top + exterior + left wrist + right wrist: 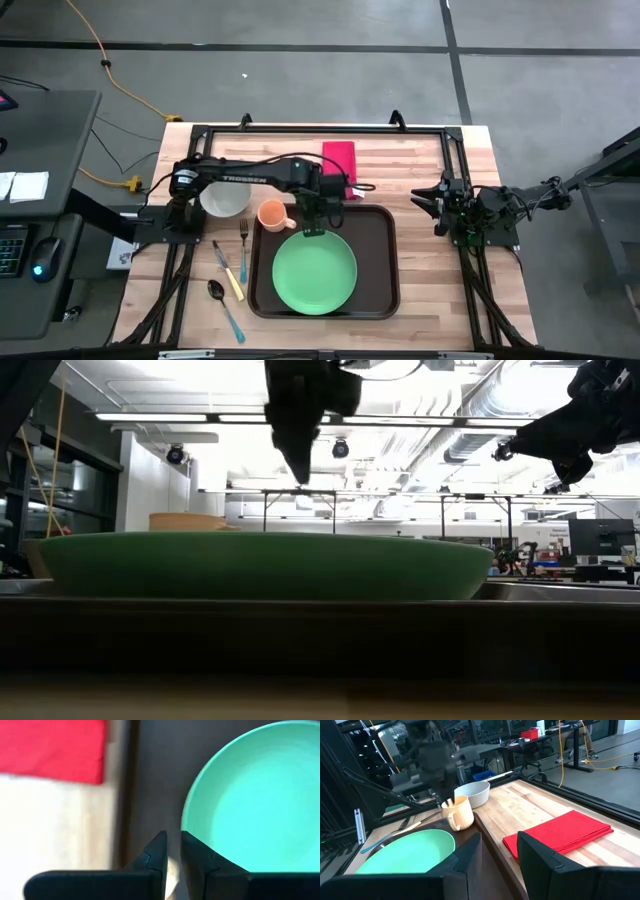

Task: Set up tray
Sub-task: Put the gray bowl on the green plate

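The left gripper (pixel 312 231) is hanging over the tray (pixel 375 225), fingers nearly together and holding nothing, right above the far rim of the green plate (pixel 314 273). The tray is lying long side across the table centre (right gripper (pixel 437 207), jaws apart, is waiting beside it).

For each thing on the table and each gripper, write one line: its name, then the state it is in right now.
Tray: flat on the table, holding the green plate.
Green plate: upright, empty.
Orange mug: upright at the tray's corner.
White bowl: upright, on the table.
Red napkin: folded, beyond the tray.
Fork: lying beside the tray.
Spoon: lying on the table.
Left gripper: nearly closed, empty, above the plate's rim.
Right gripper: open, empty, away from the tray.
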